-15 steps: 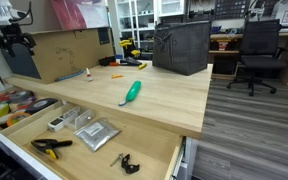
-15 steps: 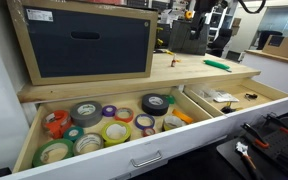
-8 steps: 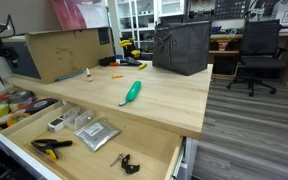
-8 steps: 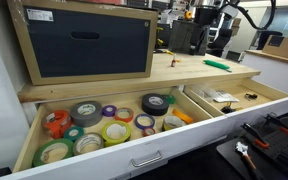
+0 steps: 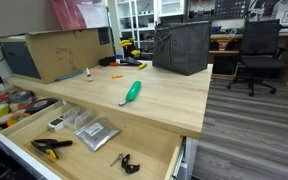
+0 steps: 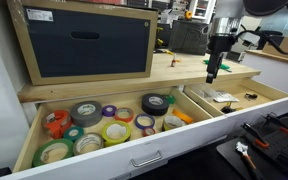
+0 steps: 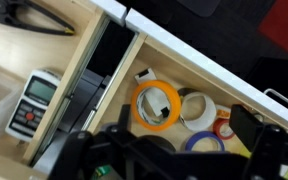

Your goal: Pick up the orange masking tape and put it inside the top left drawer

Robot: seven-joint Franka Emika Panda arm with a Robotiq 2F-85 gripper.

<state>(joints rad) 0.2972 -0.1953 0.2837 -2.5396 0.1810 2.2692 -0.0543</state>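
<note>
Orange masking tape [image 7: 141, 103] lies flat among other rolls [image 7: 196, 108] in the top left drawer [image 6: 134, 158], close to the wall it shares with the neighbouring drawer [image 6: 234, 97]. Lying flat, it should not roll. Whether the placing is done I cannot tell, as the blurred wrist view leaves some doubt. The claw [image 6: 212, 72] hangs above the left drawer, likely to reach down into it. The claw is spread.
</note>
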